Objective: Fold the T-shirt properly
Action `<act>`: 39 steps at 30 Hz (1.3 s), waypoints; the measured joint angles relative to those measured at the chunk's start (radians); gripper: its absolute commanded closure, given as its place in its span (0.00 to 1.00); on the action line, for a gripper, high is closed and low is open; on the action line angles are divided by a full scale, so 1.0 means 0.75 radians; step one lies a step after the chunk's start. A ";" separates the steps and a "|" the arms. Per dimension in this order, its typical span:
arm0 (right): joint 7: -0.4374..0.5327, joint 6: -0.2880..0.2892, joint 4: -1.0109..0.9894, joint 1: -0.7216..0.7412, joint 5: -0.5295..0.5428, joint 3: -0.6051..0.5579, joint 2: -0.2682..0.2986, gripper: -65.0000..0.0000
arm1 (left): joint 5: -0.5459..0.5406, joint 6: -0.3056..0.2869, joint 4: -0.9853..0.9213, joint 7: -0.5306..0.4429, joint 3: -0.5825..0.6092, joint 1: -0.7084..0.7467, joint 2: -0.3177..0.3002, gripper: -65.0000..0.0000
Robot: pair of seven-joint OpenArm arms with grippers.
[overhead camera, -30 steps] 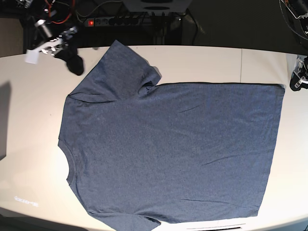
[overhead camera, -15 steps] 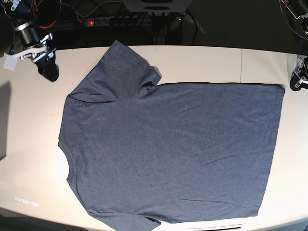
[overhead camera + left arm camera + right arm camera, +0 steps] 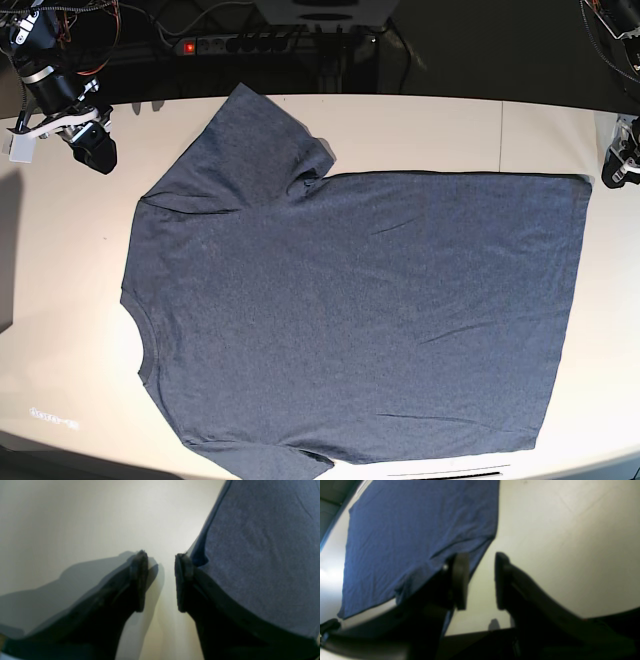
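Observation:
The slate-blue T-shirt (image 3: pixel 360 310) lies spread flat on the white table (image 3: pixel 60 300), collar to the left and hem to the right. Its upper sleeve (image 3: pixel 260 130) has a small crease at the armpit. My right gripper (image 3: pixel 95 155) hovers at the table's far left corner, clear of the shirt; in the right wrist view it (image 3: pixel 480 580) is open and empty, with the shirt (image 3: pixel 415 530) to its left. My left gripper (image 3: pixel 618 172) sits at the right edge next to the hem corner; in the left wrist view it (image 3: pixel 160 580) is open and empty, with the shirt (image 3: pixel 262 555) beside its right finger.
A power strip (image 3: pixel 240 44) with a red light and cables lies behind the table's back edge. A white tag (image 3: pixel 18 145) hangs by the right arm. The shirt's lower sleeve (image 3: pixel 270 462) reaches the table's front edge.
My right arm has moved left, away from the upper sleeve, to the table's far left corner. The left arm and the shirt have not moved.

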 measured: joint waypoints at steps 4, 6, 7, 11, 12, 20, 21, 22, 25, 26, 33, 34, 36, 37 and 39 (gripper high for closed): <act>-0.026 -0.003 0.000 0.000 -0.042 -0.027 0.001 0.71 | 0.002 0.000 0.000 0.000 0.000 0.000 0.000 0.65; -0.043 -0.008 -0.002 -0.001 -0.067 -0.063 0.000 0.71 | 0.002 0.000 0.000 0.001 0.000 0.000 0.000 0.65; -0.044 -0.009 -0.006 0.001 -0.070 -0.081 0.000 0.71 | 0.002 0.000 0.000 0.000 0.000 0.000 0.000 0.65; -0.048 -0.049 -0.041 0.069 -0.155 -0.154 0.001 0.71 | 0.001 0.000 0.000 0.000 0.000 0.000 0.000 0.65; -0.048 -0.058 -0.051 0.089 -0.175 -0.175 0.001 0.71 | 0.002 0.000 0.000 0.000 0.000 0.000 0.000 0.65; -0.073 -0.121 -0.145 0.121 -0.259 -0.274 0.000 0.71 | 0.003 0.000 0.000 0.000 0.000 0.000 0.000 0.65; -0.072 -0.130 -0.145 0.118 -0.262 -0.273 -0.003 0.71 | 0.001 0.000 0.000 0.000 0.000 0.000 0.001 0.65; -0.072 -0.149 -0.144 0.117 -0.264 -0.273 -0.003 0.71 | 0.000 0.000 0.000 0.001 0.000 0.000 0.000 0.65; -0.073 -0.157 -0.145 0.114 -0.267 -0.273 -0.007 0.71 | 0.001 0.000 0.000 0.004 0.000 -0.003 0.000 0.65; -0.073 -0.158 -0.145 0.114 -0.257 -0.273 -0.007 0.71 | 0.005 0.000 0.000 0.004 0.000 -0.003 0.000 0.65; -0.077 -0.160 -0.145 0.087 -0.272 -0.273 -0.046 0.71 | 0.004 0.000 0.000 0.005 0.000 -0.003 -0.001 0.65; -0.086 -0.161 -0.145 0.079 -0.268 -0.273 -0.055 0.71 | 0.003 0.000 0.000 0.005 0.000 -0.003 -0.001 0.65; -0.087 -0.162 -0.145 0.071 -0.238 -0.273 -0.059 0.71 | 0.003 0.000 0.000 0.005 0.000 -0.003 -0.001 0.65; -0.086 -0.162 -0.145 0.073 -0.238 -0.273 -0.058 0.71 | 0.003 0.000 0.000 0.005 0.000 -0.003 -0.001 0.65; -0.082 -0.163 -0.145 0.074 -0.238 -0.273 -0.059 0.71 | 0.004 0.000 0.000 0.005 0.000 -0.003 -0.001 0.65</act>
